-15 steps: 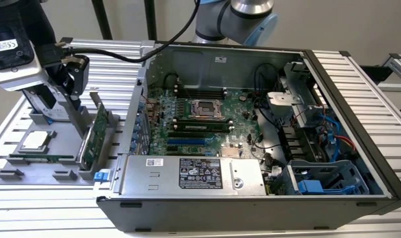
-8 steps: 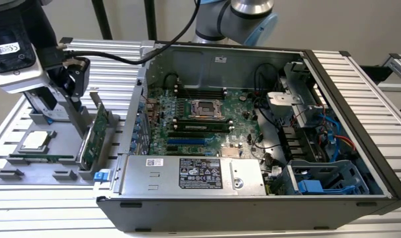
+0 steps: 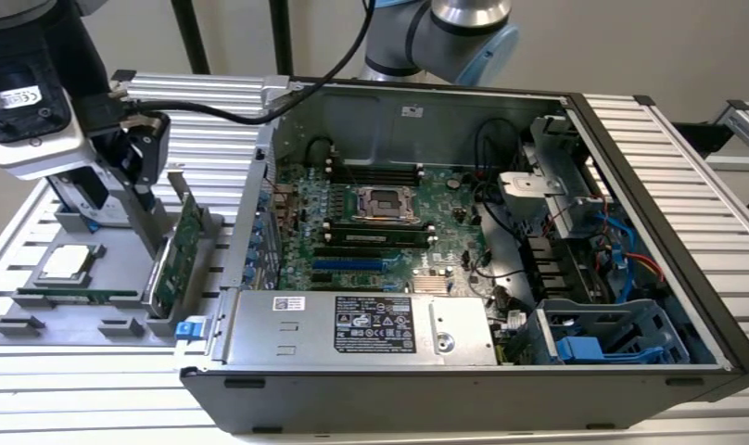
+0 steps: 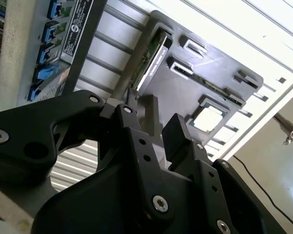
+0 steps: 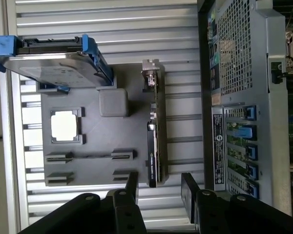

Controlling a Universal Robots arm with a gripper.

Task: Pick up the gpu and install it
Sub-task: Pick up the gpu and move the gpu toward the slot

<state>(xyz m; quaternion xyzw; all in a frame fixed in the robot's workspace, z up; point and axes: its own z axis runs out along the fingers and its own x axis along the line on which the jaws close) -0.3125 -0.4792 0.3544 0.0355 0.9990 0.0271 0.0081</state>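
In the exterior view, open computer case (image 3: pixel 474 232) at centre, grey parts tray (image 3: pixel 118 258) at its nine o'clock. Over the tray, gripper (image 3: pixel 142 176), spread wide and holding nothing. On the tray, standing on edge in its slot, the gpu (image 3: pixel 177 250), untouched, just ahead of the fingers (image 5: pixel 190 195). Approach step, by judgement; calls for squaring across the card's thin edge before any squeeze.

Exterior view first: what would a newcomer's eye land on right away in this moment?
The open computer case with its green motherboard takes up the exterior view's right. On that view's left a gray parts tray holds the gpu, standing on edge. In the first wrist view the open gripper is lined up with the gpu's edge, not closed on it.
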